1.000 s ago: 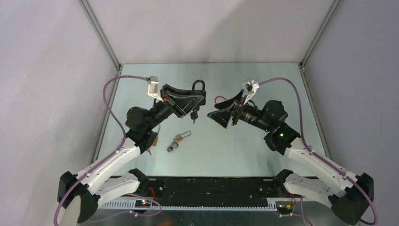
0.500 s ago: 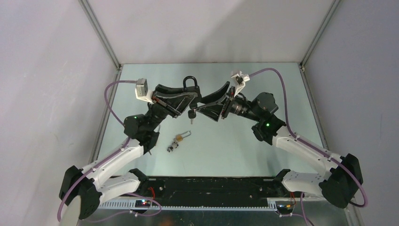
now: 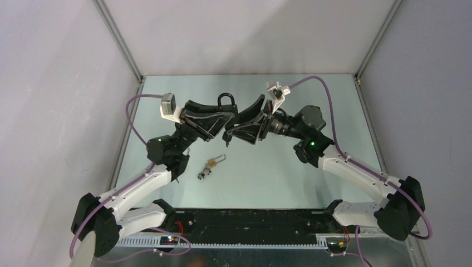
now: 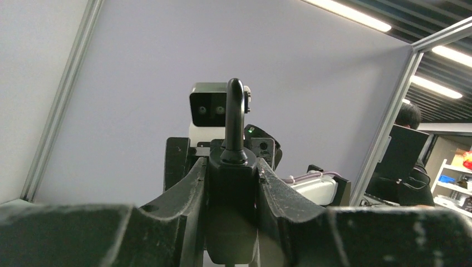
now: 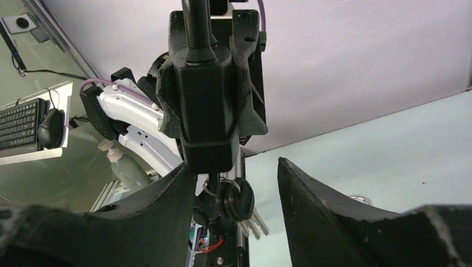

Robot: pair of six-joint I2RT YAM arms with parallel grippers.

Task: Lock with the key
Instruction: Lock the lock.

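My left gripper (image 3: pixel 221 118) is shut on a black padlock (image 3: pixel 225 109) and holds it above the table, shackle (image 3: pixel 225 100) up. In the left wrist view the padlock body (image 4: pixel 232 189) sits clamped between the two fingers (image 4: pixel 183 194). A bunch of black-headed keys (image 5: pixel 236 203) hangs from the padlock's underside (image 5: pixel 207 119), one key in the keyhole. My right gripper (image 3: pixel 236 127) is open, its fingers (image 5: pixel 328 211) on either side of the hanging keys, not touching them.
A small brass padlock (image 3: pixel 212 163) with a key bunch (image 3: pixel 203 174) lies on the pale green table (image 3: pixel 289 178) below the arms. Metal frame posts stand at the back corners (image 3: pixel 139 78). Grey walls enclose the table.
My right arm has swung left toward the left gripper, bringing its open jaws around the hanging keys. The left gripper with the padlock has shifted slightly left and back.
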